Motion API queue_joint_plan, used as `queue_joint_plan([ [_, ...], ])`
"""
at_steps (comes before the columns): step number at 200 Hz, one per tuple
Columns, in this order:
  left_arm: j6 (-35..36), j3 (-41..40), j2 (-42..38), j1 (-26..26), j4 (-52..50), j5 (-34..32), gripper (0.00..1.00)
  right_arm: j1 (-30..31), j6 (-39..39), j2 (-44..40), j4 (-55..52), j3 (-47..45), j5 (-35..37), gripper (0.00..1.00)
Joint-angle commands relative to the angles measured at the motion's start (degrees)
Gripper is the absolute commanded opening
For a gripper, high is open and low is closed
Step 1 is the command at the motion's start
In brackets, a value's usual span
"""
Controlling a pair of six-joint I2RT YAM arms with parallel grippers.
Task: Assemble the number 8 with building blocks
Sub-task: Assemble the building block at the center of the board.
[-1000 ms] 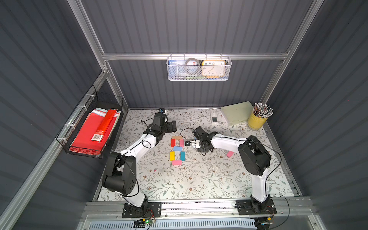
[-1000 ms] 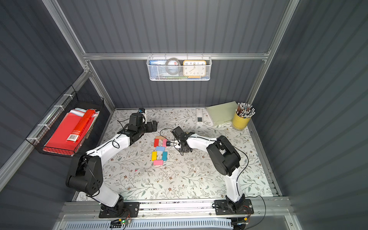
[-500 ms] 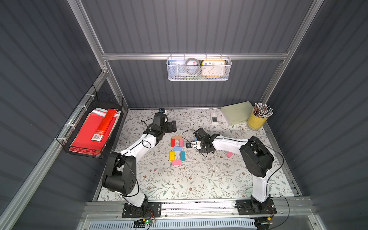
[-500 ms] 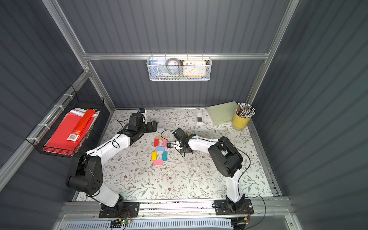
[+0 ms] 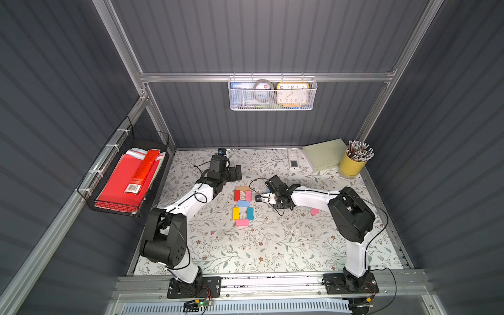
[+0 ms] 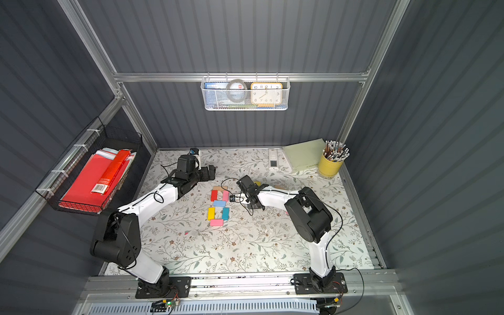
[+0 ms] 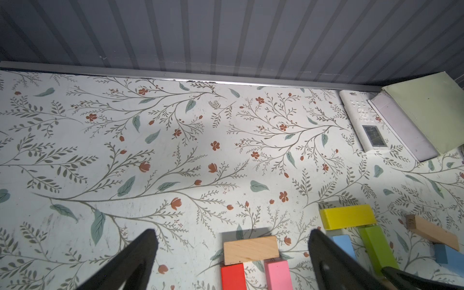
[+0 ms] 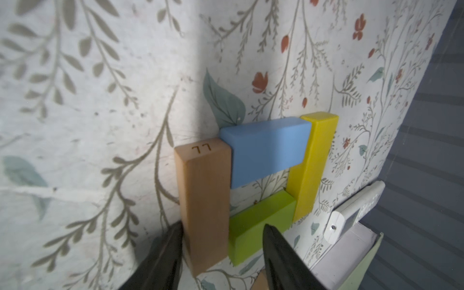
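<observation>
Lying flat at the centre of the floral worktop [image 5: 272,245] in both top views, the number 8 [image 5: 242,204] is showing two stacked square loops. A tan block [image 5: 242,188] is capping the upper edge. A red block [image 5: 237,195] and a pink block [image 5: 248,195] are forming the upper sides, and a light blue block [image 5: 243,203] is crossing the middle. A yellow block [image 5: 236,213] and a teal block [image 5: 250,213] are flanking the lower loop, and a second pink block [image 5: 242,222] is closing it.

Just to its upper right, a spare square is sitting mostly hidden under the right arm. The right wrist view is showing a spare tan block [image 8: 203,200], spare blue block [image 8: 266,150], spare yellow block [image 8: 313,163] and green block [image 8: 248,226] touching edge to edge.

The right hand [image 8: 221,227] is straddling this square with fingers partly apart. One finger is lying against the spare tan block's long edge and the other is overlapping the green block; whether they are pinching, I cannot tell.

The left hand [image 7: 232,232] is hovering to the upper left of the 8, fingers spread wide and gripping nothing.

A loose pink block [image 5: 314,212] is lying right of the figure. Broad bare surface is stretching below the 8 toward the lower rail.
</observation>
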Motion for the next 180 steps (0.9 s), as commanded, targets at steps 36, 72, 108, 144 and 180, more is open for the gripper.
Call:
queue_joint_plan([
  [36,0.26,-0.48,-2.33,-0.08,-0.08,-0.27,0.98,-0.27,-1.32,0.18,0.34,-1.35,1.72,0.56],
  [72,0.26,-0.44,-2.33,-0.12,-0.08,-0.27,0.98,-0.27,-1.70,-1.32,2.50,-2.16,2.34,0.56],
  [108,0.22,-0.57,-2.51,-0.12,0.01,-0.27,0.98,-0.54,3.32,-8.89,4.05,-1.45,-2.65,0.58],
  [144,0.69,-0.66,-2.71,-0.12,0.38,-0.09,0.98,-1.62,13.29,-19.14,5.49,-0.77,-11.32,0.62],
  [180,1.14,-0.83,-2.86,-0.07,0.72,1.04,0.98,-4.15,25.64,-26.97,13.66,-5.38,-12.48,0.82],
])
